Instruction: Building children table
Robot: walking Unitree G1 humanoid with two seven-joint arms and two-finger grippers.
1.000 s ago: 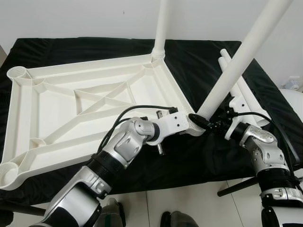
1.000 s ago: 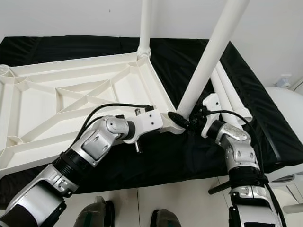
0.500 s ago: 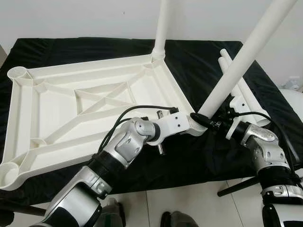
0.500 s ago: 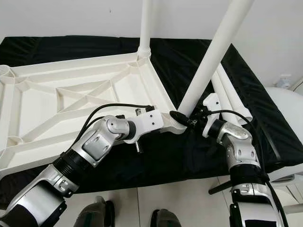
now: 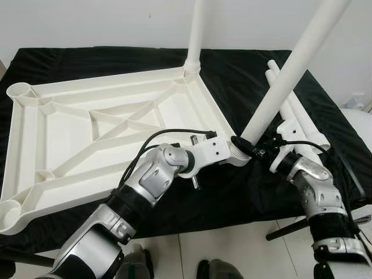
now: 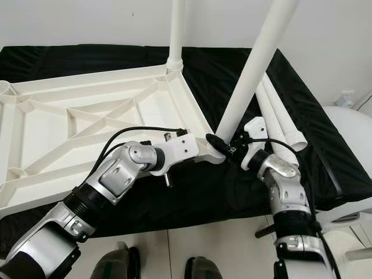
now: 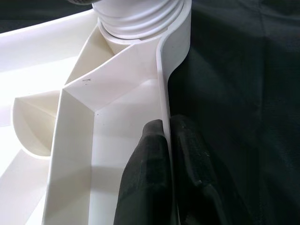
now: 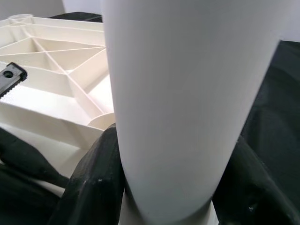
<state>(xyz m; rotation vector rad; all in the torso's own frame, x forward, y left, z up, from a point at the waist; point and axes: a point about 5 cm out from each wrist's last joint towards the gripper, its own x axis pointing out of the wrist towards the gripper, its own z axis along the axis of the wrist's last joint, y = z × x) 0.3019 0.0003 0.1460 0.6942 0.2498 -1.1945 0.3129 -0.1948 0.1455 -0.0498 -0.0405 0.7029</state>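
Note:
The white tabletop (image 5: 70,133) lies underside up on a black cloth. One white leg (image 5: 195,35) stands upright in its far corner socket. A second leg (image 5: 290,70) leans to the right, its lower end at the threaded near right corner socket (image 7: 140,16). My right gripper (image 5: 263,153) is shut on this leg just above its lower end; its black fingers (image 8: 91,180) clasp both sides of the leg (image 8: 187,93). My left gripper (image 7: 168,125) is shut on the tabletop's thin rim beside that socket, one finger inside the rim and one outside.
Spare white legs (image 5: 293,107) lie on the cloth at the right, behind my right arm. A white rounded object (image 5: 359,119) stands past the table's right edge. A black bar (image 5: 288,228) sticks out below the front edge, over a light tiled floor.
The held leg stands a little steeper and my right forearm has swung inward. My left gripper keeps its hold on the rim.

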